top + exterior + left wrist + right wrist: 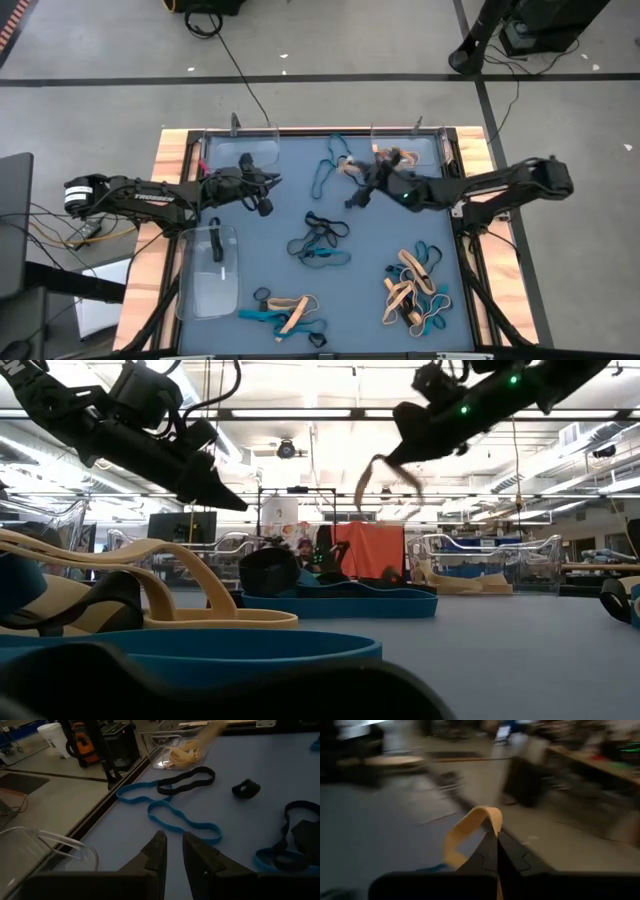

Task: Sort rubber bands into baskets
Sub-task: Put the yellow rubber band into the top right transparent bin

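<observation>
The right gripper [496,836] is pinching a tan rubber band [465,832] above the table [280,215]. The left gripper [172,852] hovers, fingers slightly apart, holding nothing.

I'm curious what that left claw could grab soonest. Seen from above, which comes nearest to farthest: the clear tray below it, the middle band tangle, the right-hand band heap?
From the left gripper:
1. Middle tangle, mid-table.
2. Clear tray, at the left edge.
3. Band heap, right side near the front.
</observation>
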